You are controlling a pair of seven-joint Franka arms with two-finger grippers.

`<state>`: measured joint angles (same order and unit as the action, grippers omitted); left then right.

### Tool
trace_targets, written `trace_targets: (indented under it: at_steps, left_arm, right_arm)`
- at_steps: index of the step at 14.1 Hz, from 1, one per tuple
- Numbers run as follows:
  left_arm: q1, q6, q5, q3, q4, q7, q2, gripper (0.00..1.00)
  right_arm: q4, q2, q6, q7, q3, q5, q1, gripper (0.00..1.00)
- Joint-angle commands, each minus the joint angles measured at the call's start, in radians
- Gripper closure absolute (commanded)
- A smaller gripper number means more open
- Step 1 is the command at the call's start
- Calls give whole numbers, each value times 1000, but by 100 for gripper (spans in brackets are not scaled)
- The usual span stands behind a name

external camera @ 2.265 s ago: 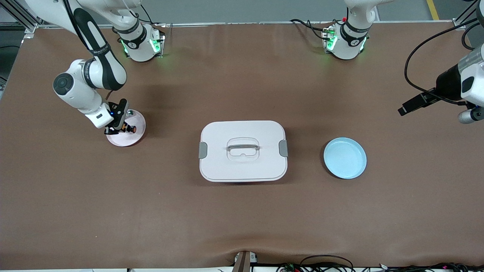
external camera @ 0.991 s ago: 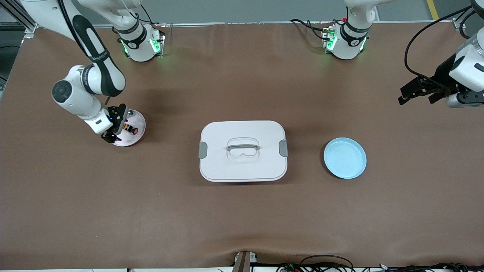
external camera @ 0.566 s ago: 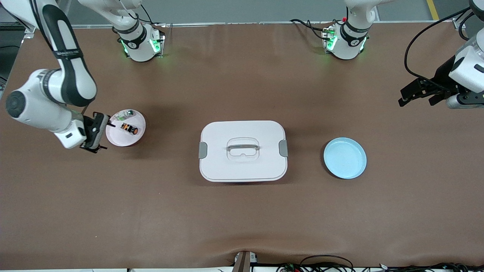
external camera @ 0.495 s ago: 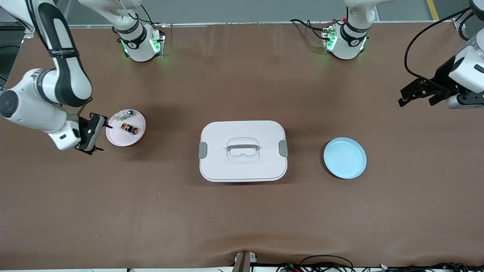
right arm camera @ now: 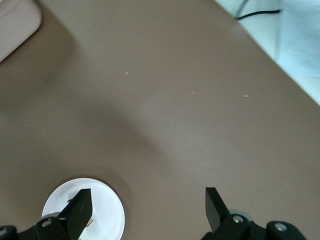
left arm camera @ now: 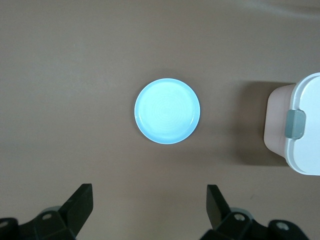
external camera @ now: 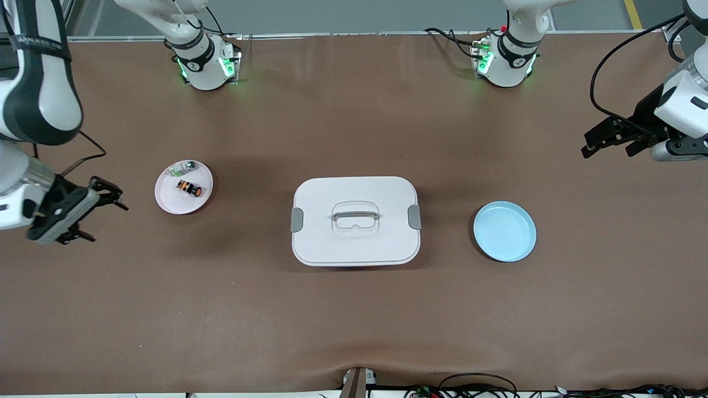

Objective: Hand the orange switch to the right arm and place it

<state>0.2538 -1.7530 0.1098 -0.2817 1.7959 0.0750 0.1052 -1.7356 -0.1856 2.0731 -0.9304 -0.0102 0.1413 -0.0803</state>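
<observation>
On pink plate [external camera: 168, 202]: orange switch [external camera: 188, 188], well apart from right gripper [external camera: 102, 213], fingers spread, empty. Left gripper [external camera: 600, 142] likewise spread wide, empty, waiting.

Orange switch [external camera: 189, 188] lies on plate [external camera: 168, 202], apart from lidded box [external camera: 355, 243].

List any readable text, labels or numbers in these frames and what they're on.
None legible.
Right arm: white lettering on the black band, too small to read.
Arm bases: round marks, unreadable.
Orange switch, pink plate, blue plate, white box: no text visible.
</observation>
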Motion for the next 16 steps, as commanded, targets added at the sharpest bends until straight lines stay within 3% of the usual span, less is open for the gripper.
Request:
trace_targets:
  at_steps: [1,5,7,10,13,16]
  left_arm:
    - [10,-29,-21,-10,54,-4,45,0]
    - [9,-69,-21,-11,141,-3,119,0]
    - [5,-92,-41,-13,193,-3,165,0]
    - [-1,-92,-67,-23,247,-21,223,0]
    - [-1,-73,-64,-27,228,-27,229,0]
    - [7,-68,-62,-21,165,-35,196,0]
  right_arm:
    - [70,-38,-16,212,9,-75,-4,0]
    - [96,-37,-66,352,12,-117,20,0]
    - [117,-37,-129,390,12,-117,37,0]
    - [164,-28,-284,621,15,-103,59,0]
    - [281,-29,-433,816,13,-103,74,0]
    - [327,-23,-523,852,7,-104,68,0]
